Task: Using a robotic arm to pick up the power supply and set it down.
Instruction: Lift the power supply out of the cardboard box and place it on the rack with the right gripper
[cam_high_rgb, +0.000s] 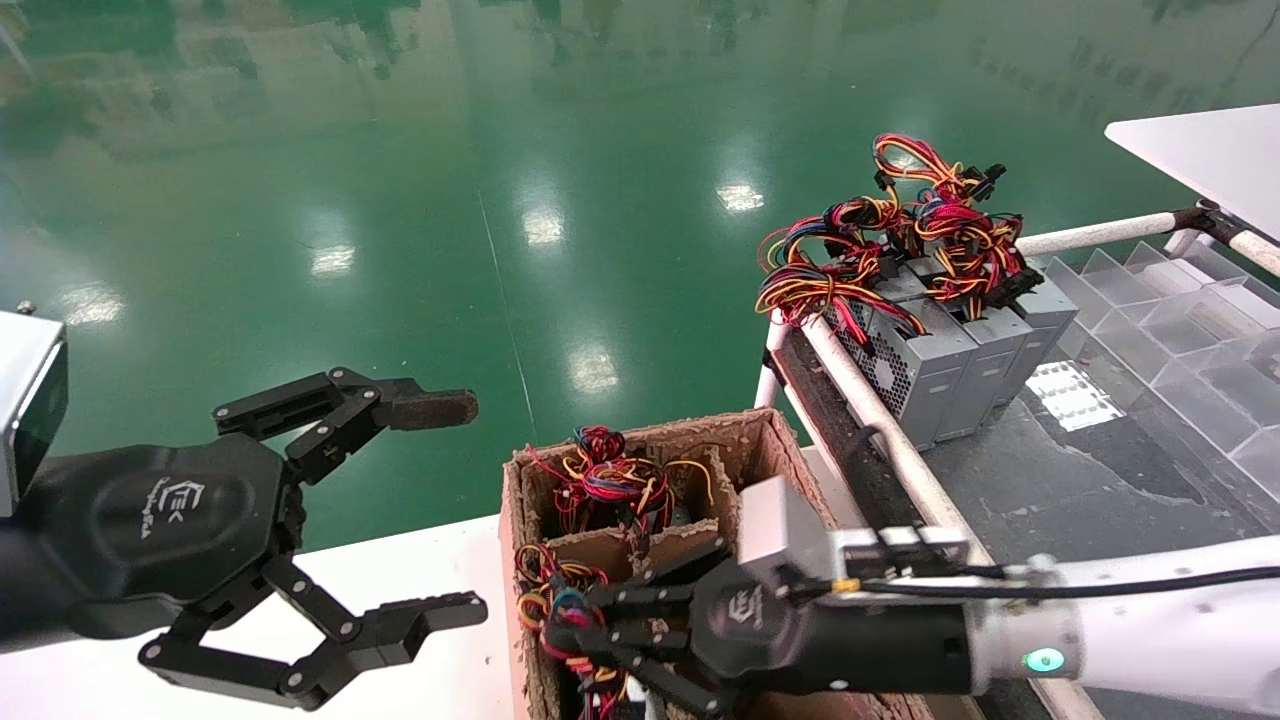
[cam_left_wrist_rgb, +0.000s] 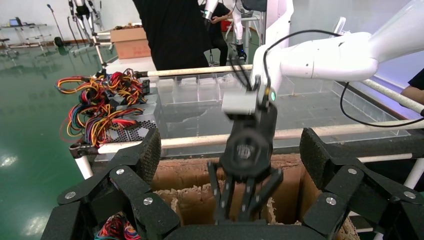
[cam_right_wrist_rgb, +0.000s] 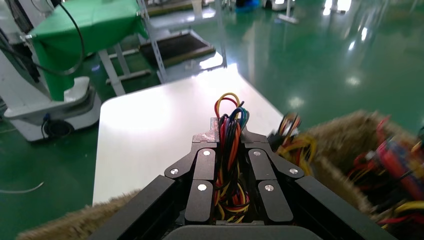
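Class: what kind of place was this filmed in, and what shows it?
Probably a factory or robot-testing hall: glossy green floor, grey power supplies lined up on a workbench, other robot arms beyond.

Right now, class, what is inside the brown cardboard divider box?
Inside the cardboard box lie bundles of coloured wires in separate compartments. The right gripper reaches into one, shut on a wire bunch. Anything beneath the wires is covered.

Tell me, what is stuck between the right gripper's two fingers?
A bunch of coloured wires, pinched between the right gripper's fingers; the right wrist view shows it best. They rise from the cardboard box.
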